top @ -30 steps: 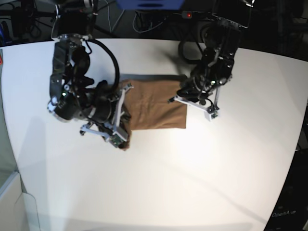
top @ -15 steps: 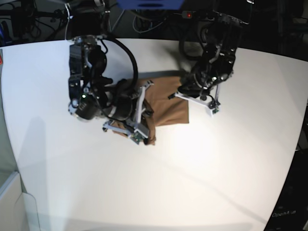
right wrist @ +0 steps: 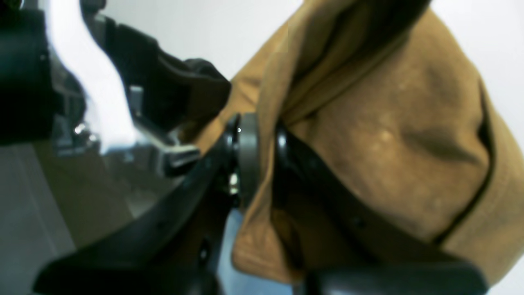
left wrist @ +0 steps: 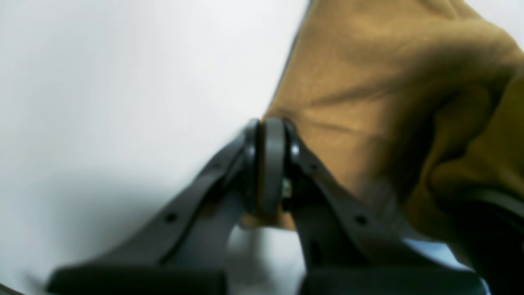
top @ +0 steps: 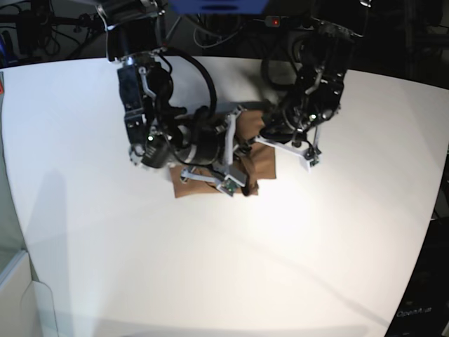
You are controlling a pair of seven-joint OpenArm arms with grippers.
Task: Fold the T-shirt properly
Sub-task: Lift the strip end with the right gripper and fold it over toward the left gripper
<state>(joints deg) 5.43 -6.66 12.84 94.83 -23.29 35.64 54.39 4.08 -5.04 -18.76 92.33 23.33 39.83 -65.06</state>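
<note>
Two grippers pinch the T-shirt (top: 263,163), which lies bunched at the middle of the white table (top: 337,239) in the base view. The right gripper (right wrist: 262,159), at centre frame of its wrist view, is clamped on a thick fold of the tan cloth. The left gripper (left wrist: 268,164) has its jaws pressed together on a thin edge of the fabric. In my judgement, the risks lie in how little each holds and how close the arms are. That thin edge could slip free if the cloth is pulled taut, letting the fold collapse. The carried flap could land crooked or wrinkled. The arms, nearly touching at centre frame, could collide.
</note>
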